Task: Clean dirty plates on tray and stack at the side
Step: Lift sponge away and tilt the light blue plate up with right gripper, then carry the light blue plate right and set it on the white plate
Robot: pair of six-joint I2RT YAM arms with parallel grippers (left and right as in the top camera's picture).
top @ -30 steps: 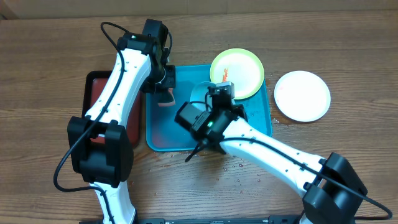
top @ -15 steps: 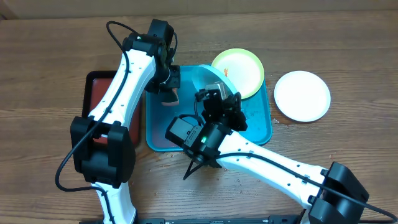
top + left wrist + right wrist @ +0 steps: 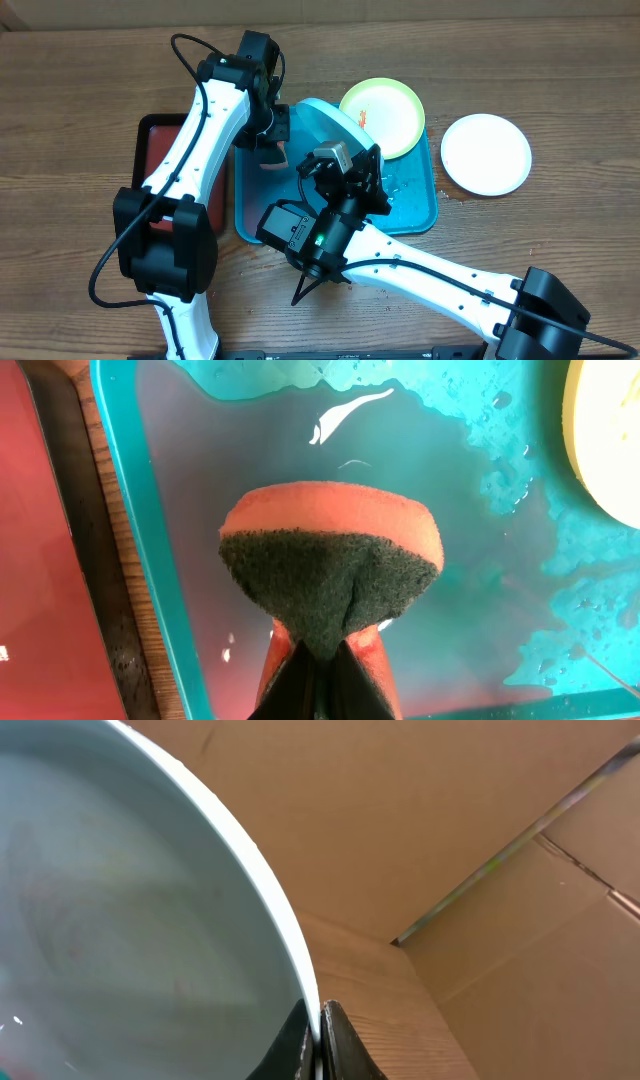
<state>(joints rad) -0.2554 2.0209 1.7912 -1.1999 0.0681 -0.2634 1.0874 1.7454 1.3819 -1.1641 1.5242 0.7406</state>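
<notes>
My right gripper (image 3: 343, 152) (image 3: 318, 1016) is shut on the rim of the pale teal plate (image 3: 322, 120) (image 3: 120, 910) and holds it tilted up on edge over the back of the blue tray (image 3: 412, 212) (image 3: 140, 530). My left gripper (image 3: 270, 152) (image 3: 322, 665) is shut on an orange sponge with a dark green scrub face (image 3: 330, 555), just above the tray's left part, beside the teal plate. The yellow-green plate (image 3: 385, 115) (image 3: 612, 455), with a red smear, lies on the tray's back right corner. The pinkish-white plate (image 3: 486, 153) lies on the table right of the tray.
A dark red, black-rimmed tray (image 3: 160, 135) (image 3: 40, 570) lies against the blue tray's left side. Water pools on the blue tray's floor (image 3: 560, 600). A cardboard wall (image 3: 480, 810) stands behind the table. Small drops dot the wood right of the tray.
My right gripper has lifted the teal plate off the tray and tipped it up on edge, the arm rising. My left gripper with the sponge shifted slightly, then held still.
</notes>
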